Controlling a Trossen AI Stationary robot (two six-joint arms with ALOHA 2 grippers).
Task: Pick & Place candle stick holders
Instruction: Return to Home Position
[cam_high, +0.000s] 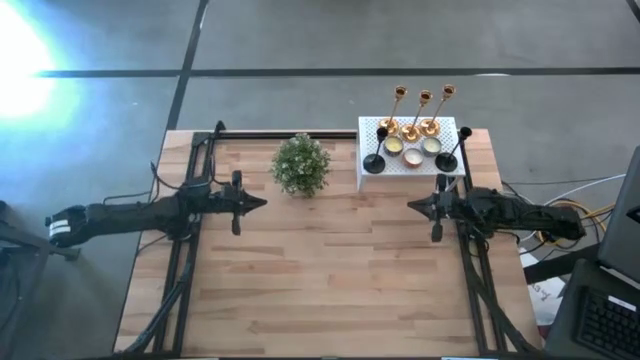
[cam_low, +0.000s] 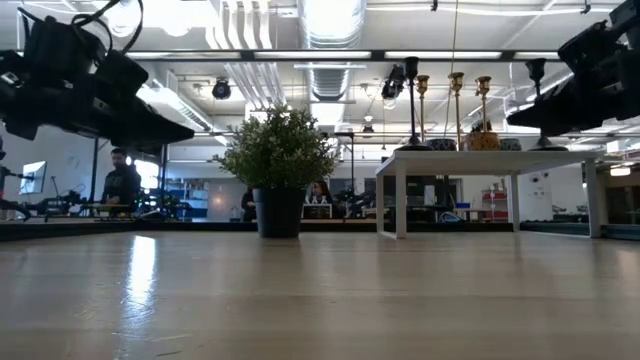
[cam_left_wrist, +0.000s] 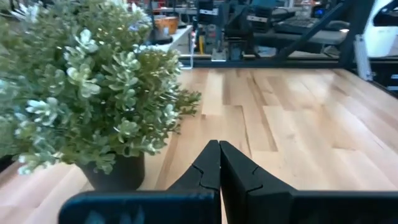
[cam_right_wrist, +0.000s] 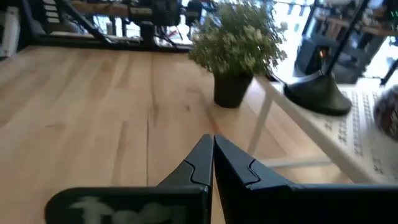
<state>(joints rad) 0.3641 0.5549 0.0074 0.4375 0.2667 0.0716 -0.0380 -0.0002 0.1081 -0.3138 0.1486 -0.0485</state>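
L hand closed, raised; R hand closed, raised

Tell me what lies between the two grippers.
Only bare tabletop lies between the left gripper and right gripper, as the high view shows; the plant stands off that line.

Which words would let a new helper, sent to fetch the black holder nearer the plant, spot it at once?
Find the white shelf beside the plant on the table. The black holder stands on the shelf corner closest to the plant. The gold holders behind it are shiny, and the other black holder stands at the shelf's far end.
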